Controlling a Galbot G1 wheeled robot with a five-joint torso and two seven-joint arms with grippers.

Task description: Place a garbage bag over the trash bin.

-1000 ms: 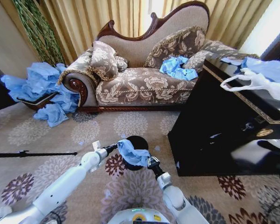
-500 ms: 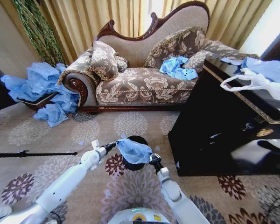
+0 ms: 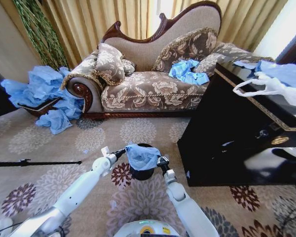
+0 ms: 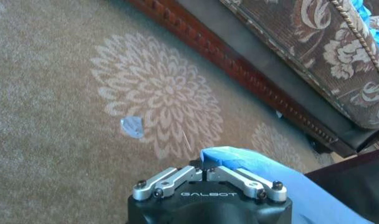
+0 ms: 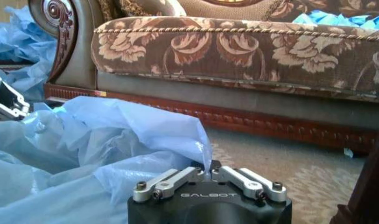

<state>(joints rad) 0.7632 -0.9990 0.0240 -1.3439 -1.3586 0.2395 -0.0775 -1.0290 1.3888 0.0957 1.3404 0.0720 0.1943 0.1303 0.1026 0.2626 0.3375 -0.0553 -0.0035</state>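
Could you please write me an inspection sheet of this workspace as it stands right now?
Surface: patterned floral carpet; a small scrap lies on it.
Job's things: light blue garbage bag stretched across the top of the black trash bin, between both hands.
Clutter: heaped blue bags beside the sofa, more blue bags on its seat; white plastic bag on the black cabinet.
Grippers: left hand shut on the bag's edge; right hand shut on the opposite edge.
Cables: black cable near the robot's left arm.
Surroundings: ornate sofa, golden curtains.
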